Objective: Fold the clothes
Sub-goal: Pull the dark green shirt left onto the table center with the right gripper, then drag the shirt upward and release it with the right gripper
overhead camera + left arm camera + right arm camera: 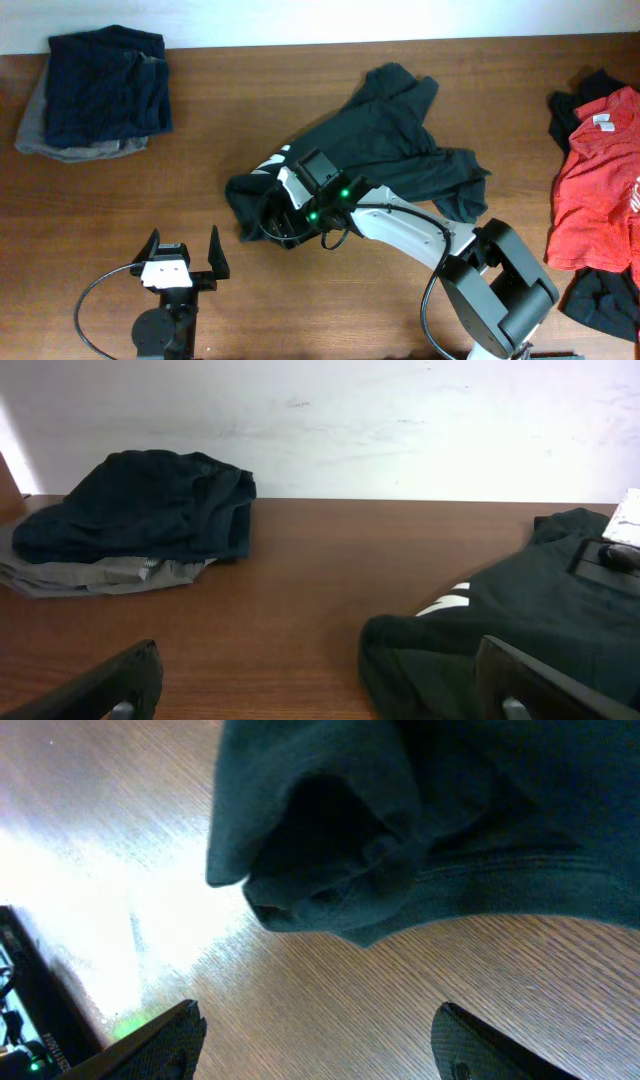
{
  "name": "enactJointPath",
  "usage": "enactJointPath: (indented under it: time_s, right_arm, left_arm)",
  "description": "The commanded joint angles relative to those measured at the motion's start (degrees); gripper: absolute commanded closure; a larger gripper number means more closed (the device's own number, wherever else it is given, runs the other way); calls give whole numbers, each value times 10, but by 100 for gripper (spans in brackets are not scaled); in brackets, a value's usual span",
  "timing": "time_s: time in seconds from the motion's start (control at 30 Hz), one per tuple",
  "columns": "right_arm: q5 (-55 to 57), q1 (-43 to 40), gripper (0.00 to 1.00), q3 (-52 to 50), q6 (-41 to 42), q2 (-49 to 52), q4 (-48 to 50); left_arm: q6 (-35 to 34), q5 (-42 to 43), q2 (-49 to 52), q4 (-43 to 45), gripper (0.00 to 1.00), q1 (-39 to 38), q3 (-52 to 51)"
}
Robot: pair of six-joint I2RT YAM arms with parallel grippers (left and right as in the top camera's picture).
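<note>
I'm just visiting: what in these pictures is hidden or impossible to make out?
Right wrist: the bases of the right gripper's fingers, cut off by the bottom edge.
Overhead: the end of the dark green garment under that gripper, covered by its wrist.
Overhead: the red garment, cut off by the right edge.
Left wrist: the grey garment, mostly buried under the navy garment.

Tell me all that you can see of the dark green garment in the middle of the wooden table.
The dark green garment is soft, matte fabric, crumpled and unfolded, spread diagonally on the brown wooden table. It bears short white stripes near its lower left end, which is bunched. The right gripper is at that end, jaws open; contact is unclear.
</note>
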Motion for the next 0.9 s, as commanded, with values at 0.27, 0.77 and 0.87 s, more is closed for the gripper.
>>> enactJointPath:
  time_s: [0.27, 0.77, 0.87]
  right_arm:
    - [-56, 17, 22, 9, 120, 16, 98]
    - [-83, 2, 30, 17, 221, 85, 186]
    - [-81, -3, 48, 21, 217, 85, 190]
  left_arm:
    - [-5, -4, -4, 0, 1, -2, -3]
    - [-5, -4, -4, 0, 1, -2, -3]
    - [-5, -4, -4, 0, 1, -2, -3]
